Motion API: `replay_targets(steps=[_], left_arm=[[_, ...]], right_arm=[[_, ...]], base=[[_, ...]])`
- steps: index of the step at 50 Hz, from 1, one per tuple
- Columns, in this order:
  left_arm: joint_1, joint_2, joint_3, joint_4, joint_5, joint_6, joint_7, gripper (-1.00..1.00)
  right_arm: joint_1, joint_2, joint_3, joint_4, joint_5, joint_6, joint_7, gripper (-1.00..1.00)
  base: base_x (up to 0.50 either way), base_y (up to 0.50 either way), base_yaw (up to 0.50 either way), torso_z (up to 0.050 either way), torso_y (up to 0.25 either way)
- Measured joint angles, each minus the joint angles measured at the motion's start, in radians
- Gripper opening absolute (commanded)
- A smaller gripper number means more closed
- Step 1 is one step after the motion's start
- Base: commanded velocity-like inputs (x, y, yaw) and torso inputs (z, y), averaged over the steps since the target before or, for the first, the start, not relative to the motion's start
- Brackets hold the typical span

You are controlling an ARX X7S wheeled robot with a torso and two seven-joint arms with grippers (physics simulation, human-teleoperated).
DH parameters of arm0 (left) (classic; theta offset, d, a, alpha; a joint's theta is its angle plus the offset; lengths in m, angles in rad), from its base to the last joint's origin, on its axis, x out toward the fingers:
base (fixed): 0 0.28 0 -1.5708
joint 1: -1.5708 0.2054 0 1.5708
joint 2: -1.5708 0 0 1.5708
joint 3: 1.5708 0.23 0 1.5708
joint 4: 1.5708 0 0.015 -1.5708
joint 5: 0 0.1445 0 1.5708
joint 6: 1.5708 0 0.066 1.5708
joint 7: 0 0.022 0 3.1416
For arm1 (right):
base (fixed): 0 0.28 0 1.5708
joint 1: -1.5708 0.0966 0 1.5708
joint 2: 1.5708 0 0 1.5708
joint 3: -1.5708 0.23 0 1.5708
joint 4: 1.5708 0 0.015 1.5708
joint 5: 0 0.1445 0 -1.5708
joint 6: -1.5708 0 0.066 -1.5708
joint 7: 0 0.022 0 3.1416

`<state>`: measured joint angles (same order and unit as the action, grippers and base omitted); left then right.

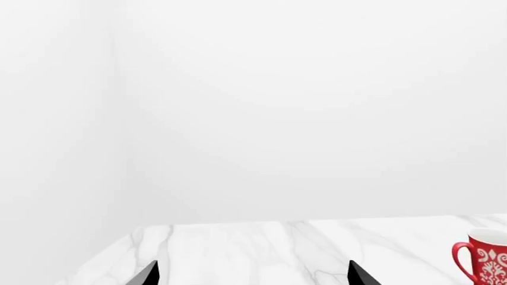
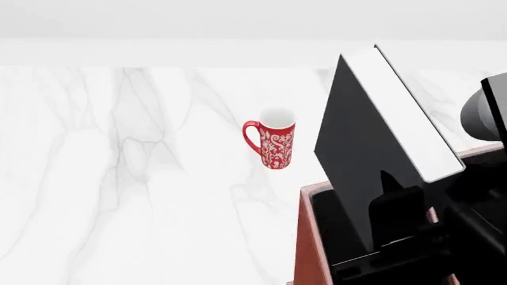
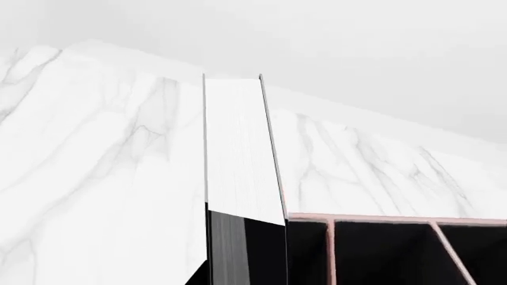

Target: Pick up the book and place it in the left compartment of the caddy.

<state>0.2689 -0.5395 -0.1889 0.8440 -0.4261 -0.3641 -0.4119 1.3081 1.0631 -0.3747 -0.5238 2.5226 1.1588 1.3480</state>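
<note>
The black book (image 2: pixel 360 148) with white page edges (image 2: pixel 408 113) stands tilted over the reddish-brown caddy (image 2: pixel 301 249) at the lower right of the head view. Its lower end is at the black left compartment (image 2: pixel 329 217). I cannot tell how far down it reaches or whether it touches the bottom. My right gripper (image 2: pixel 404 217) is shut on the book's lower part, with one finger (image 2: pixel 392 199) on the cover. In the right wrist view the book's page edges (image 3: pixel 237 148) rise beside the caddy's pale rim (image 3: pixel 380 219). My left gripper (image 1: pixel 253 274) is open and empty above the table, out of the head view.
A red patterned mug (image 2: pixel 273 139) stands on the white marble table (image 2: pixel 119 178), left of the book and caddy; it also shows in the left wrist view (image 1: pixel 487 258). A white wall lies behind the table's far edge (image 2: pixel 158 66).
</note>
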Motion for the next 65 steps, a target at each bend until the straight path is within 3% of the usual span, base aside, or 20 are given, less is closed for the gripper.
replay_targets(steps=[29, 65], left_arm=[[-0.005, -0.004, 0.013, -0.004, 0.005, -0.001, -0.006, 1.00], [-0.004, -0.010, 0.022, -0.004, 0.007, 0.000, -0.012, 1.00]], right_arm=[[-0.039, 0.072, -0.105, 0.041, 0.023, -0.007, 0.007, -1.00], [-0.360, 0.077, 0.005, 0.064, -0.257, -0.063, -0.215, -1.00]], base=[[0.00, 0.00, 0.00, 0.000, 0.001], [0.00, 0.00, 0.00, 0.000, 0.001]])
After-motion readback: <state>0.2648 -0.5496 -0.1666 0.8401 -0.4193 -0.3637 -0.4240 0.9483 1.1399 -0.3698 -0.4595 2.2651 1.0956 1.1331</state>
